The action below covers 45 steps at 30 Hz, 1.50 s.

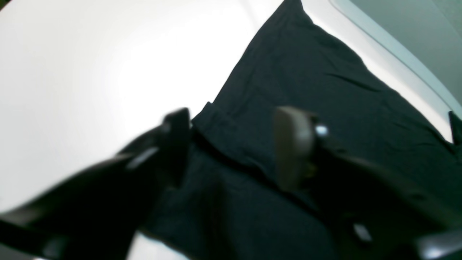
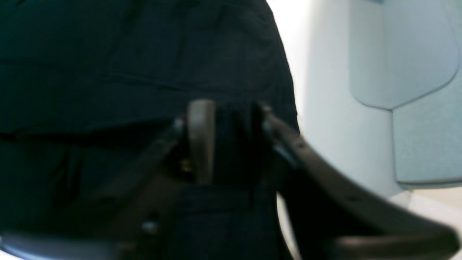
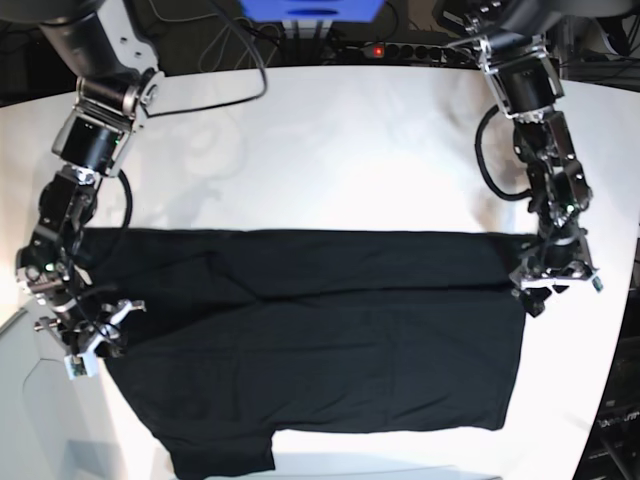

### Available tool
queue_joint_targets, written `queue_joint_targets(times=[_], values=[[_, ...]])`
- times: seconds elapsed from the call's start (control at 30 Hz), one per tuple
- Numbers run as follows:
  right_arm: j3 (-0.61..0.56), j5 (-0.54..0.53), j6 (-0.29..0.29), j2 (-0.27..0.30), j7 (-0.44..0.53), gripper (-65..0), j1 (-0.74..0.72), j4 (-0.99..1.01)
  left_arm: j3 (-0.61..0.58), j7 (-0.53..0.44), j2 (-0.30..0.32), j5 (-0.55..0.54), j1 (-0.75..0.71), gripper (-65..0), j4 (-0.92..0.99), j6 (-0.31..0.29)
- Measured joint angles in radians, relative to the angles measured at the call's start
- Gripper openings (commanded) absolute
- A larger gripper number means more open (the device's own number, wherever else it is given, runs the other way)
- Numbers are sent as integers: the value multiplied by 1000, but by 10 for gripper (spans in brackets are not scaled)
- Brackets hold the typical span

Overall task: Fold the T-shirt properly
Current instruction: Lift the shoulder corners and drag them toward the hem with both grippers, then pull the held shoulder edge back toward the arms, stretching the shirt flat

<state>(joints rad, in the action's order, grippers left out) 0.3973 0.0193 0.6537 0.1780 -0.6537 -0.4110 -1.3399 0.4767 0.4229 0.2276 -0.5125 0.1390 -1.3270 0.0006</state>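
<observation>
Base view: I see the T-shirt (image 3: 310, 340) spread flat across the counter (image 3: 330, 150), folded over on itself. My left tool (image 3: 555, 272) sits at the shirt's far edge from the right tool (image 3: 90, 335). On the left wrist view its fingers (image 1: 294, 144) stand wide apart over a cloth edge, gripping nothing. The right tool (image 2: 231, 141) is narrowed, but holds nothing, over the black cloth at the shirt's edge.

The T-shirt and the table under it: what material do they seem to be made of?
The T-shirt looks like soft woven or knit cloth, matte black: it lies limp, with creases and folded edges, and gives no shine. The table seems a hard, smooth white surface, perhaps laminate or painted board: it shows soft glare and faint shadows.
</observation>
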Motion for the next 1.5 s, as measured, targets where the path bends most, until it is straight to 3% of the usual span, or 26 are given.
queue_joint_targets(times=[0.1,0.33,0.7,0.8,1.03,1.07,1.27,1.5], values=[[1,2,0,-1,-2,-340,2,-13,0,-5,26,-13,-17,-238,-14,-1],[2,-3,-3,-12,5,-338,92,-148,4,0,21,-8,-133,-235,15,3],[6,-8,-3,-27,6,-337,198,-198,-1,-20,24,-10,-92,-242,144,-3],[15,-6,-3,-24,8,-336,201,-198,-6,-19,21,-12,-82,-319,156,-4],[141,-3,-3,11,7,-335,229,-109,4,-45,26,-13,-80,-632,200,-4],[148,-9,-3,21,11,-335,226,-77,4,-45,24,-13,-79,-650,200,-4],[228,-1,-5,64,8,-335,229,66,4,-43,24,-16,-80,-649,200,-4],[219,-8,-7,72,16,-335,248,130,4,-42,24,-16,-80,-649,200,-5]])
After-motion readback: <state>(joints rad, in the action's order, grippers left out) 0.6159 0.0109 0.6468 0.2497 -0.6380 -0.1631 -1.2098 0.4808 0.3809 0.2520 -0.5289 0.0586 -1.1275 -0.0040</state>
